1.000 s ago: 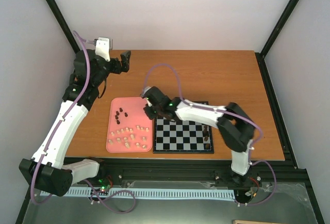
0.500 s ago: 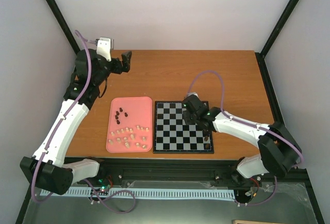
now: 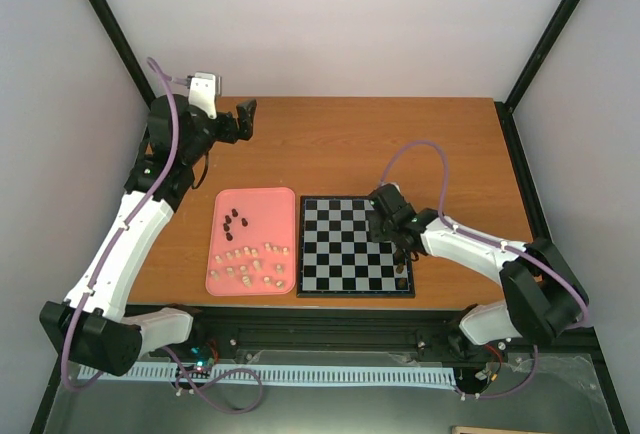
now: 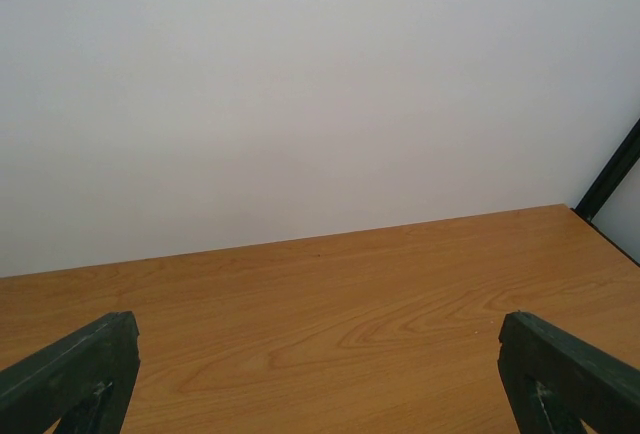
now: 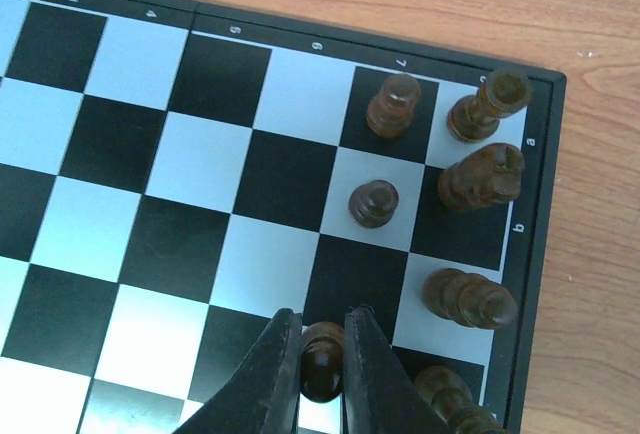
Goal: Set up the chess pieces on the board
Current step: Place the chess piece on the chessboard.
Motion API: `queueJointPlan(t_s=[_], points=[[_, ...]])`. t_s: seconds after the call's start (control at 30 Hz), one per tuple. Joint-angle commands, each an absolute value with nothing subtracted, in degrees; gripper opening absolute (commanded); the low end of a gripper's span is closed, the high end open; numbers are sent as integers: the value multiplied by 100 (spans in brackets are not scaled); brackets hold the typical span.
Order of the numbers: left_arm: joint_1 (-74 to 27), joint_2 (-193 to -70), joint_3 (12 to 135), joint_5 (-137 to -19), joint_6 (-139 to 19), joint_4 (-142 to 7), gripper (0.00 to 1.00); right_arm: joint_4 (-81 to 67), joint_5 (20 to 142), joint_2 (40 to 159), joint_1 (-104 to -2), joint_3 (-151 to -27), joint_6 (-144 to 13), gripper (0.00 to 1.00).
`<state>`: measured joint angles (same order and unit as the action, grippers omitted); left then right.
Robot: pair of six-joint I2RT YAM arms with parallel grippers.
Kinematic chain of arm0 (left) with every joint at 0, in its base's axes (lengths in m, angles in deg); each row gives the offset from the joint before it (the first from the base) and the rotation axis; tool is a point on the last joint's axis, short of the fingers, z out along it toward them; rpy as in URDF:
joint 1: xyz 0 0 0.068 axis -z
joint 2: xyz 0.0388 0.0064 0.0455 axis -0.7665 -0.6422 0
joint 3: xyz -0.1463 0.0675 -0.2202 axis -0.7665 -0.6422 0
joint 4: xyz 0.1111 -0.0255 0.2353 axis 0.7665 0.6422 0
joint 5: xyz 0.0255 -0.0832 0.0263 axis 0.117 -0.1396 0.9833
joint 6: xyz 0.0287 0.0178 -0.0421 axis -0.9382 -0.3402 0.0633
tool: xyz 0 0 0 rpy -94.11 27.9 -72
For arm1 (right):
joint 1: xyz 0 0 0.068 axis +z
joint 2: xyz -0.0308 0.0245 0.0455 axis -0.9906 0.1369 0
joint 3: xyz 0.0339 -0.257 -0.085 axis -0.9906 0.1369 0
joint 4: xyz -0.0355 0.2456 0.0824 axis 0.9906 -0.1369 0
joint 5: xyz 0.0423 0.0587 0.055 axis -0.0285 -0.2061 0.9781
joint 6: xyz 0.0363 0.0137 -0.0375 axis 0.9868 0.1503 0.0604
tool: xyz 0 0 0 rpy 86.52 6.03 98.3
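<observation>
your right claw [image 5: 324, 322] is clamped on a dark piece [image 5: 322, 366] at the bottom centre of the wrist view, above the board [image 5: 120, 184]. six other dark pieces [image 5: 373, 202] stand on squares toward the right edge of that frame. seen from the top, the board sits right of centre, just beside a pink tray [image 3: 262, 200] on its left holding cream pieces [image 3: 250, 264] and a few dark ones [image 3: 233, 222]. your left claw [image 3: 243, 119] hangs upper left, fingers [image 4: 80, 364] wide apart over bare table [image 4: 350, 294].
</observation>
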<state>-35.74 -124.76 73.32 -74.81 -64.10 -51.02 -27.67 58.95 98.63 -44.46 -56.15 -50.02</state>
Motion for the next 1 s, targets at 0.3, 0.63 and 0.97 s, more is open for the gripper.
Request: queueJointPlan(t_s=[0.3,0.63,0.97], points=[[-3559,-12515,7426,-7496,-6389,-5234,100,-2424,6063,10036,-4662,-5388,-4916,4],[-3554,-12510,7426,-7466,-6408,-5239,100,-2215,6064,10276,-4760,-5463,-4930,6],[-3554,-12533,7426,-7460,-6425,-5253,100,-2131,5980,10352,-4768,-5487,-4900,6]])
